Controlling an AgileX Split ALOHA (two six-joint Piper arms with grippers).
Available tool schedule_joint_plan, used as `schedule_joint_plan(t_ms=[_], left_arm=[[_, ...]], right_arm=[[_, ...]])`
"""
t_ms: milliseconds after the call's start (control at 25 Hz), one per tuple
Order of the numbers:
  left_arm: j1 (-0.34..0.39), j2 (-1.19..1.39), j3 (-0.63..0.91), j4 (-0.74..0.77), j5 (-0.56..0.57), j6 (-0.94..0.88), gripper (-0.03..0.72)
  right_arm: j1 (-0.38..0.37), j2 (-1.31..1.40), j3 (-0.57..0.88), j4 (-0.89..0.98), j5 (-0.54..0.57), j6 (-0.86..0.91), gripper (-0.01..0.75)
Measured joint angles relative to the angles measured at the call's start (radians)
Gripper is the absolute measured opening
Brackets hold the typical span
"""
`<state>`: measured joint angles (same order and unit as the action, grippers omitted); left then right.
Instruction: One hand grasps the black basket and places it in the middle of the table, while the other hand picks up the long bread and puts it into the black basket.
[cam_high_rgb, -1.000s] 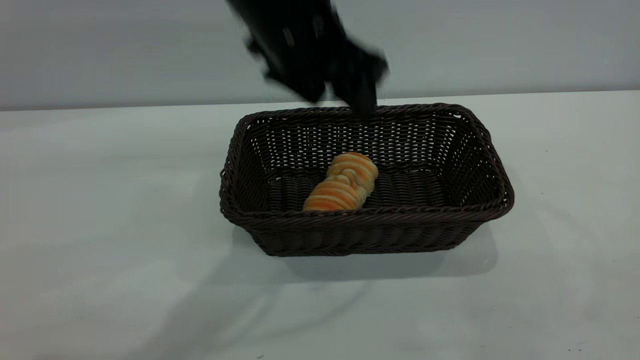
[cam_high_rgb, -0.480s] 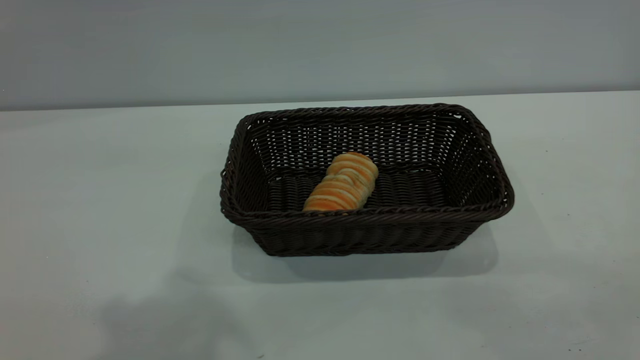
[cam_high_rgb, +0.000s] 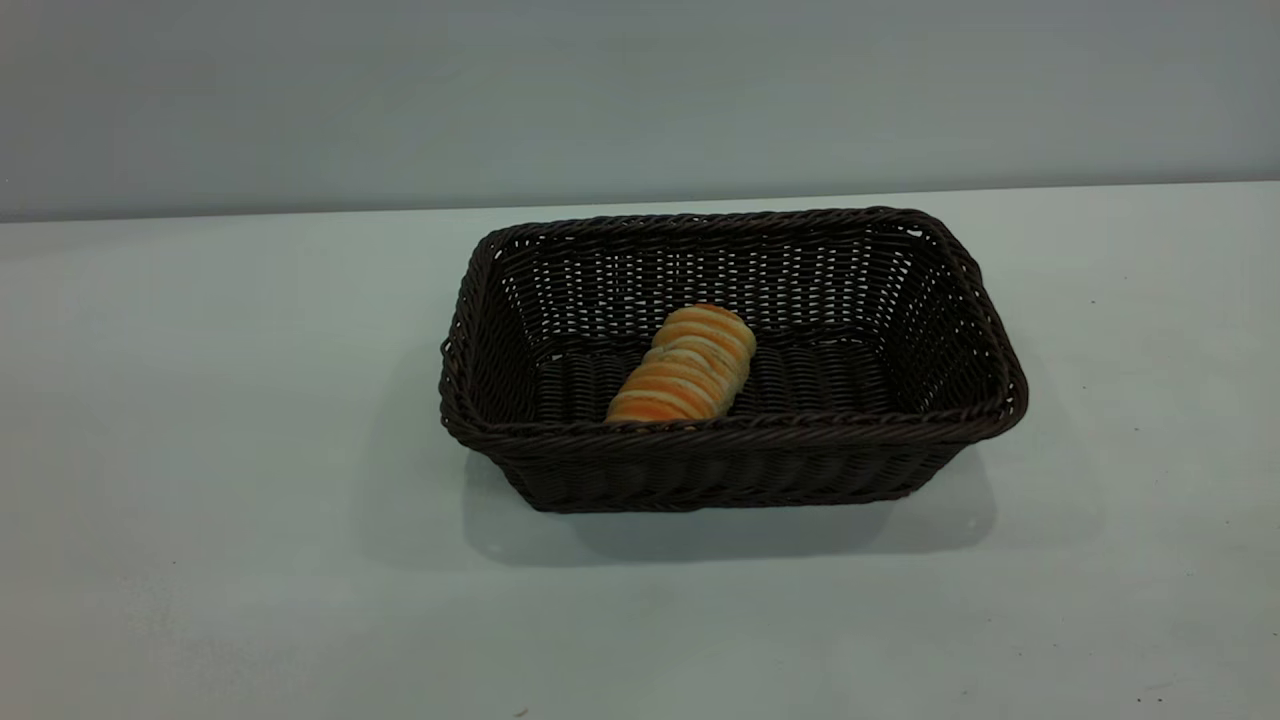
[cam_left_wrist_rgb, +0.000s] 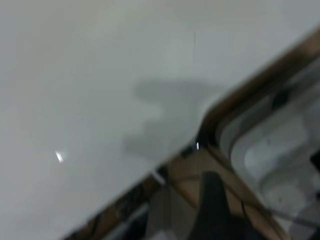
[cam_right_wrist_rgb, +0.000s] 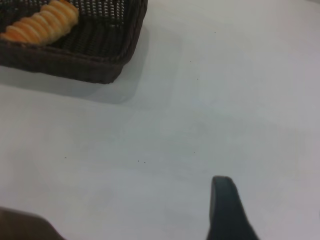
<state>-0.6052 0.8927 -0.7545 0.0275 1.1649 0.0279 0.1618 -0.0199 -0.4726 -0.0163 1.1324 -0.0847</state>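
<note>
The black basket (cam_high_rgb: 735, 470) stands on the white table (cam_high_rgb: 200, 450) near its middle. The long bread (cam_high_rgb: 685, 365) lies inside it on the basket floor, slanted toward the front wall. Neither arm shows in the exterior view. In the right wrist view the basket's corner (cam_right_wrist_rgb: 95, 55) and the bread (cam_right_wrist_rgb: 40, 22) are far off. My right gripper (cam_right_wrist_rgb: 125, 210) hovers over bare table, open and empty, with one dark finger (cam_right_wrist_rgb: 222, 200) showing. A dark part of my left gripper (cam_left_wrist_rgb: 212, 205) shows over the table's edge, away from the basket.
The left wrist view shows the table's brown edge (cam_left_wrist_rgb: 240, 95) and pale shapes beyond it (cam_left_wrist_rgb: 280, 150). Bare tabletop surrounds the basket on all sides. A grey wall (cam_high_rgb: 640, 90) runs behind the table.
One second ago a dark arm hung over the basket's back rim. It has pulled out of the exterior view. The bread and basket have not moved.
</note>
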Motion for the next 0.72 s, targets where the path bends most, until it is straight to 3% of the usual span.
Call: schedule_joint_plan(t_ms=[240,720], left_arm=[[0.0,-0.259,0.255,0.002,-0.053,-0.058,0.581],[0.0,-0.711,0.268,0.05,-0.053,-0.071,0.581]], right_arm=[[0.0,0.0,0.0,0.0,0.0,0.0,0.452],[0.0,0.0,0.0,-0.001,0.0,0.0,0.452]])
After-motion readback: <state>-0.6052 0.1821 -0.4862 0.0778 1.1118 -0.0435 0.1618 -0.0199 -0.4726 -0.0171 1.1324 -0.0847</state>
